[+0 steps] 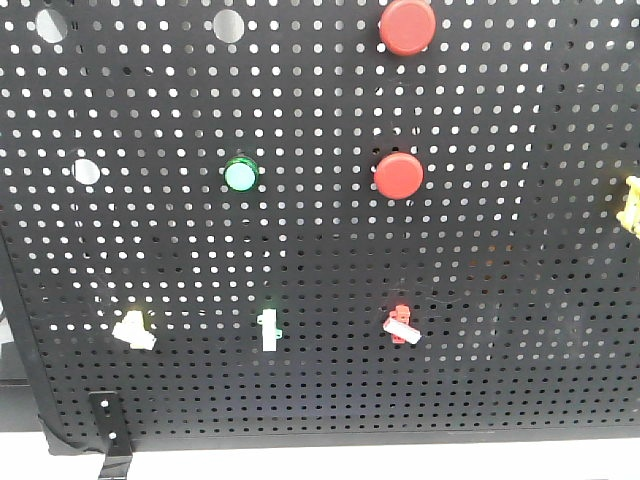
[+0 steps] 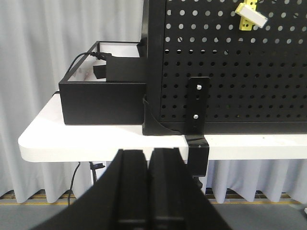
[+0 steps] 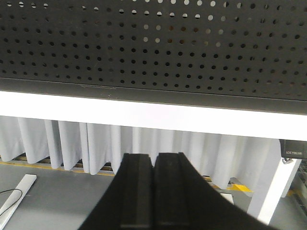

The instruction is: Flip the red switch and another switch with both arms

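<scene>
Black pegboard (image 1: pixel 500 380) carries the red switch (image 1: pixel 400 325) and the cream switch (image 1: pixel 133 328) in its bottom row, the cream switch above and right of the left gripper (image 2: pixel 148 191), the board's lower edge above the right gripper (image 3: pixel 154 191), both jaw pairs pressed together, empty.

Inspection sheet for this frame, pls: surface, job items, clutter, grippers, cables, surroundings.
Surface: black pegboard standing upright on a white table.
Job's things: red switch and pale yellow switch in the bottom row, neither touched.
Clutter: upper red button, lower red button, green button, white toggle, yellow clip at the right edge, black box beside the board.
Grippers: left gripper and right gripper both shut, empty, low near the table edge.
Cables: black cable running into the box.
Surroundings: white curtains, grey floor.
</scene>
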Tool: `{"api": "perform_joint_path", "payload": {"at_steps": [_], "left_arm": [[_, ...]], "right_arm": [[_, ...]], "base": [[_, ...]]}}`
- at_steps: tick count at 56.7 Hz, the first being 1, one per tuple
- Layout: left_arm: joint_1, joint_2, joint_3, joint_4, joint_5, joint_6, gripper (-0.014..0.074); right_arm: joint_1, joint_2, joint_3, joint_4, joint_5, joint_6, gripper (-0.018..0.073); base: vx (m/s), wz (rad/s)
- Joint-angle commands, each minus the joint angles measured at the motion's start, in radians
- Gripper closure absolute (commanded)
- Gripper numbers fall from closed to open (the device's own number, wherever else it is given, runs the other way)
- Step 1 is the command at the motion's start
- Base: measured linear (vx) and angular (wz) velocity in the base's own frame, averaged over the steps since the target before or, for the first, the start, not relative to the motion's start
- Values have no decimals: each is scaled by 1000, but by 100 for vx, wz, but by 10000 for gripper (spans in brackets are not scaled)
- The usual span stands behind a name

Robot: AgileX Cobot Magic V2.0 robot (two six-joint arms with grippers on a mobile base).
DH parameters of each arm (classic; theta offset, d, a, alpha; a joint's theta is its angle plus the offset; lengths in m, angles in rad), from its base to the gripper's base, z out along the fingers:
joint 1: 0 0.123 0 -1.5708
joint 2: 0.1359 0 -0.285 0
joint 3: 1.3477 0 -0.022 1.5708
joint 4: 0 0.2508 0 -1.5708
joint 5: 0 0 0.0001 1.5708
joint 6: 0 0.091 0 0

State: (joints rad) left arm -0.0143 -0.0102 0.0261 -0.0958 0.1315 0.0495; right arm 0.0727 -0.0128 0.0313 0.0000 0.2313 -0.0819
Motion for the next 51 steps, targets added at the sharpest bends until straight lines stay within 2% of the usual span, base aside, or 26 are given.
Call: {"api": "perform_joint_path", "payload": {"at_steps": [1, 16, 23, 24, 32, 36, 46, 51], "left_arm": [[2, -8, 17, -4, -75, -6, 594], [2, -8, 17, -4, -76, -5, 594], [2, -8, 17, -4, -76, -5, 594], [2, -8, 17, -4, -100, -6, 594], [1, -8, 17, -31, -166, -9, 594], [1, -8, 17, -30, -225, -5, 594], [1, -8, -27, -30, -475, -6, 594], [1, -7, -97, -20, -479, -6, 594]], "right_arm": [[-6, -11, 5, 0, -83, -4, 566], [-6, -11, 5, 0, -101, -4, 566], [-5, -11, 5, 26, -173, 0, 566], [-6, -11, 5, 35, -269, 2, 566], [-6, -11, 5, 108, -343, 16, 566], [-6, -11, 2, 127, -360, 18, 566], [-6, -4, -79, 125, -345, 17, 566], [-6, 25, -169, 125, -345, 15, 566]], "base": [[0, 0], [0, 0], [0, 0], [0, 0], [0, 0], [0, 0], [0, 0], [0, 0]]}}
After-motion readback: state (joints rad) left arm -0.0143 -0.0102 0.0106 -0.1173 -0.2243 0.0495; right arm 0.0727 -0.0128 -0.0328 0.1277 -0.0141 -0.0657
